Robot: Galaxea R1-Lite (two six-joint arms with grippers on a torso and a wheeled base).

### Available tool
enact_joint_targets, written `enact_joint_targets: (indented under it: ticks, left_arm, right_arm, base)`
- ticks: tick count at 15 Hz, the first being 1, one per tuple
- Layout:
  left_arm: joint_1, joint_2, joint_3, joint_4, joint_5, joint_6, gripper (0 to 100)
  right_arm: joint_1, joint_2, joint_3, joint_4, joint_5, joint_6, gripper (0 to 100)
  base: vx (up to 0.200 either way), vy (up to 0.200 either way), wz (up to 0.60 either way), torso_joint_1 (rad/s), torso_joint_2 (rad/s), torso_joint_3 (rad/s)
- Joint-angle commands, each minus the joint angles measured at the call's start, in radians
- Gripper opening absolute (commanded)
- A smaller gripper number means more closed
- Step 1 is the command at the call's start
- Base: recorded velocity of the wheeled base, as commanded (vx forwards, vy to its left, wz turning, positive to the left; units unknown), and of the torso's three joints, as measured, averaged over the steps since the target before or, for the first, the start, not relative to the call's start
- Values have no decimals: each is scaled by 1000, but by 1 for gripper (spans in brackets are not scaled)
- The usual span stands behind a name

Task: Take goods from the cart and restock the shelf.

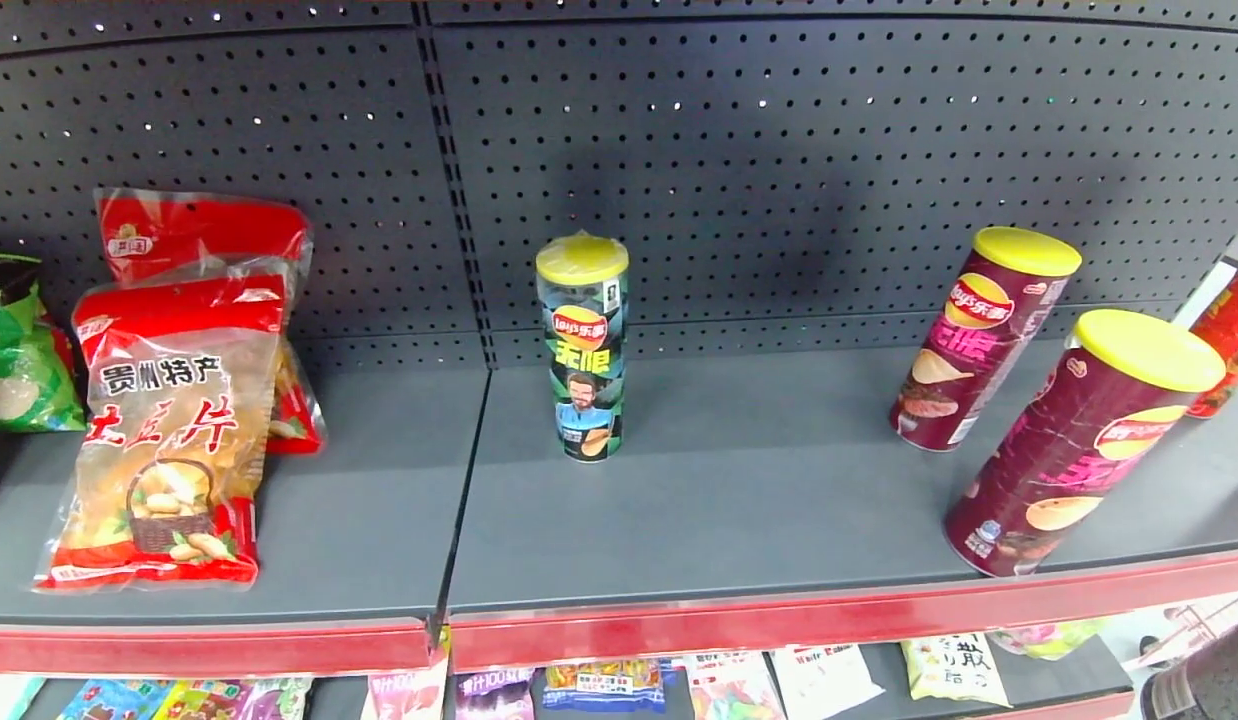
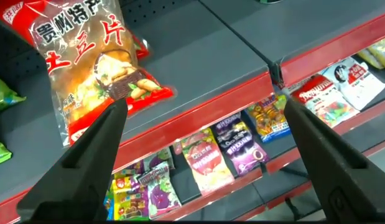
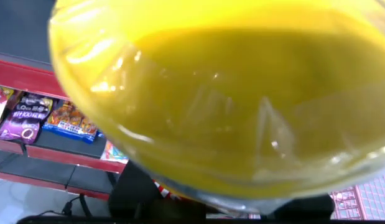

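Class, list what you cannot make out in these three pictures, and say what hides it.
Right wrist view: the yellow lid, very close, hides whatever it caps.
Head view: the red item is cut by the right edge.
Head view: the green bag is cut by the left edge.
Head view: the lower packets are half hidden by the shelf's red edge.

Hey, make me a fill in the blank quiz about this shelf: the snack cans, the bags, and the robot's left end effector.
1. The green can stands upright on the shelf and has a ____ lid.
2. To its right stand ____ maroon cans.
3. The red bags sit to the green can's ____.
4. The left end effector hangs in front of the shelf with its fingers ____.

Missing words: yellow; two; left; open.
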Motion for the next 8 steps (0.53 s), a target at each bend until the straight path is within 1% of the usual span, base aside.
enact_joint_targets:
  ticks: [1, 2, 3, 4, 5, 6, 7, 8]
  left_arm:
    - [-1, 162, -34, -35, -24, 1, 100]
    - [0, 221, -41, -60, -51, -5, 100]
    - [0, 318, -44, -136, -97, -5, 100]
    - [-1, 436, -47, -218, -142, -7, 100]
    - [0, 544, -51, -293, -179, -9, 100]
    - [-9, 648, -79, -352, -244, -7, 100]
    - [-49, 780, -140, -391, -389, -7, 100]
    - [-57, 889, -217, -423, -468, -4, 100]
  right_arm:
    - [-2, -43, 9, 5, 0, 22, 0]
    - [-4, -46, 9, 5, -2, 24, 0]
    - [3, -54, 15, 5, 10, 45, 0]
    - [16, -83, 31, 7, 36, 105, 0]
    - [18, -118, 50, 11, 41, 124, 0]
    - [21, -143, 73, 16, 41, 124, 0]
    - [23, -157, 81, 16, 41, 125, 0]
    - [23, -155, 78, 16, 42, 127, 0]
  base:
    - [0, 0, 0, 0, 0, 0]
    - [0, 0, 0, 0, 0, 0]
    - [0, 0, 0, 0, 0, 0]
    - [0, 0, 0, 0, 0, 0]
    - [0, 0, 0, 0, 0, 0]
    - [0, 0, 0, 0, 0, 0]
    - [0, 0, 0, 0, 0, 0]
    - [0, 0, 0, 0, 0, 0]
